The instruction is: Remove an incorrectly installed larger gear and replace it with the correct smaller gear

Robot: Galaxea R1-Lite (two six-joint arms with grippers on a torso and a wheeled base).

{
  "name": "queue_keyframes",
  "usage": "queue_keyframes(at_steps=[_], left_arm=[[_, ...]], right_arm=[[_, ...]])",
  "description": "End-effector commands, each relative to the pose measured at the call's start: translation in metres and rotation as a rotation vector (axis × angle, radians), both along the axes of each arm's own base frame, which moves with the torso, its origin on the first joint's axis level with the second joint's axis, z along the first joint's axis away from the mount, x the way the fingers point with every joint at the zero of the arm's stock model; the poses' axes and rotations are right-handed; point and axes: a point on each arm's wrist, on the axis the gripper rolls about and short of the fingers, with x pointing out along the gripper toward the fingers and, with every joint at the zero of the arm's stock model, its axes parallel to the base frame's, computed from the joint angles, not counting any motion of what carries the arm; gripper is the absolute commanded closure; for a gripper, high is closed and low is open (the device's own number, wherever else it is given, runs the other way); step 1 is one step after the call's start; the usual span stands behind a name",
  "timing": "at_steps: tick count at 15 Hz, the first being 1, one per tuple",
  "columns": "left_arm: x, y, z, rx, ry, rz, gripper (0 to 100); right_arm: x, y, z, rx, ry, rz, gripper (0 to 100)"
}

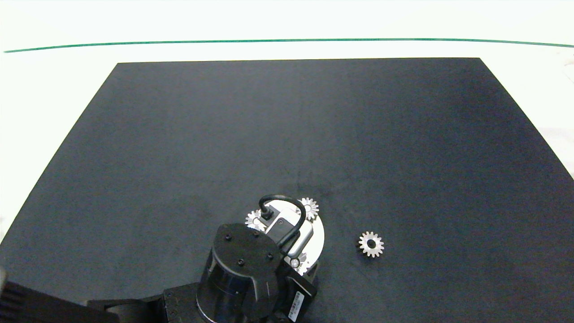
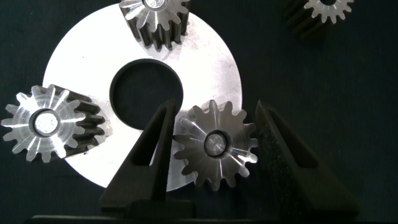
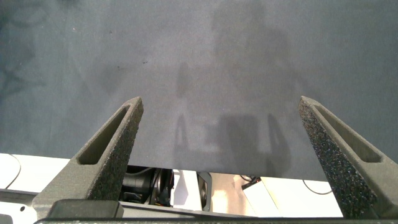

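A round silver plate (image 2: 205,59) with a centre hole carries three gears. The larger gear (image 2: 214,146), finer-toothed, sits on its pin at the plate's rim. My left gripper (image 2: 214,127) is shut on it, one finger (image 2: 155,149) against each side of its teeth. In the head view the left arm (image 1: 244,269) covers part of this gear. The smaller gear (image 1: 371,244) lies loose and flat on the black mat to the plate's right, and shows in the left wrist view too as the smaller gear (image 2: 326,7). My right gripper (image 3: 221,134) hangs open over bare mat, out of the head view.
Two other stubby-toothed gears (image 2: 46,123) (image 2: 158,18) stay mounted on the plate (image 1: 316,237). The black mat (image 1: 287,134) lies on a white table; its edge shows under the right gripper.
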Motion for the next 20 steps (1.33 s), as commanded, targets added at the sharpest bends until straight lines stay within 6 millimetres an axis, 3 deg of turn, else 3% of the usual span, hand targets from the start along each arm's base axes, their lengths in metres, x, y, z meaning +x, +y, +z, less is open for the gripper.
queue_keyframes(at_steps=[1,7,12,17,18,20], left_arm=[[-0.001,0.000,0.000,-0.001,-0.003,-0.001,84],[-0.001,0.000,0.004,-0.014,-0.011,-0.001,84],[-0.007,0.011,0.041,-0.104,-0.066,0.004,84],[-0.020,0.031,0.063,0.013,0.030,0.011,84],[-0.021,0.032,0.065,0.028,0.044,0.012,0],[-0.021,0.031,0.066,0.014,0.064,0.022,0]], right_arm=[[0.000,0.000,0.000,0.000,0.001,0.001,0],[0.000,0.000,0.000,0.000,0.001,0.001,0],[0.000,0.000,-0.001,0.000,0.002,0.001,0],[0.000,0.000,-0.001,0.000,0.005,0.001,0],[0.000,0.000,-0.001,0.000,0.005,0.001,0],[0.000,0.000,-0.001,-0.001,0.007,0.001,0]])
